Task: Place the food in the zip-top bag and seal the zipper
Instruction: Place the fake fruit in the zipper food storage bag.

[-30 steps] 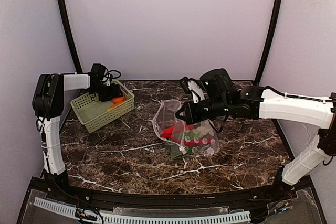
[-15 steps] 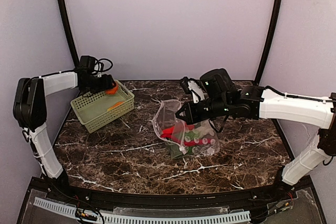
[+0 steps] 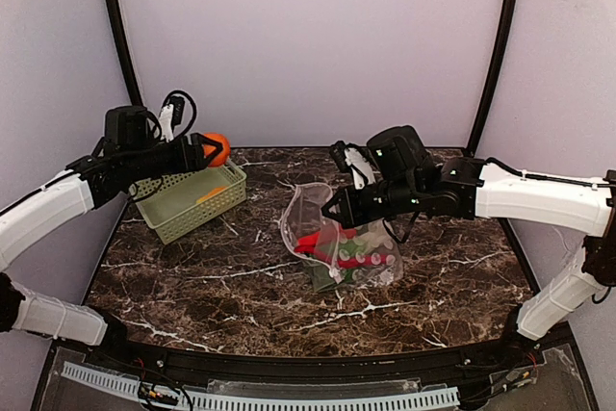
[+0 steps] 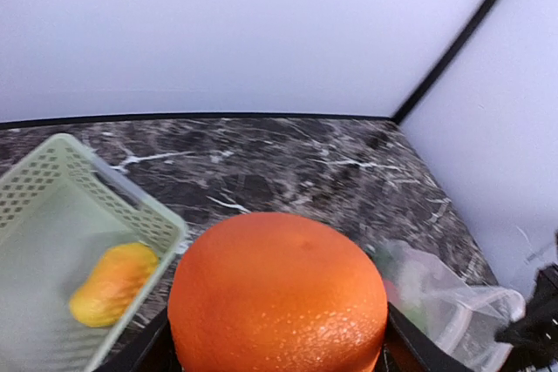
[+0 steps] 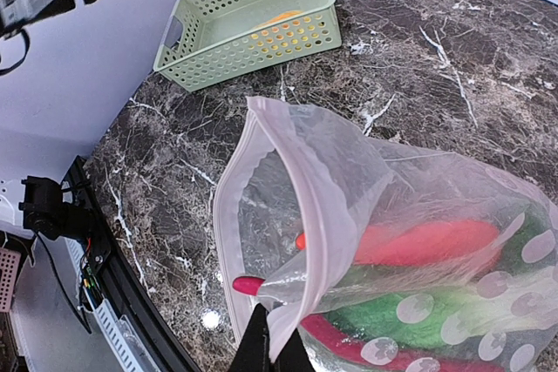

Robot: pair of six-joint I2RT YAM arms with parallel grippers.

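My left gripper is shut on the orange round fruit, held in the air above the pale green basket. The fruit fills the lower middle of the left wrist view. A yellow-orange piece lies in the basket and also shows in the left wrist view. My right gripper is shut on the upper lip of the clear dotted zip-top bag, holding its mouth open toward the left. In the right wrist view the bag holds a red chili and green leafy pieces. Its zipper strip rims the open mouth.
The dark marble table is bounded by a black front rail. The basket stands at the back left, close to the left wall. Two black poles run up the back corners.
My left gripper has lifted the orange fruit out of the basket and moved it up and to the right as the left arm swung out. The right gripper and bag have not moved.
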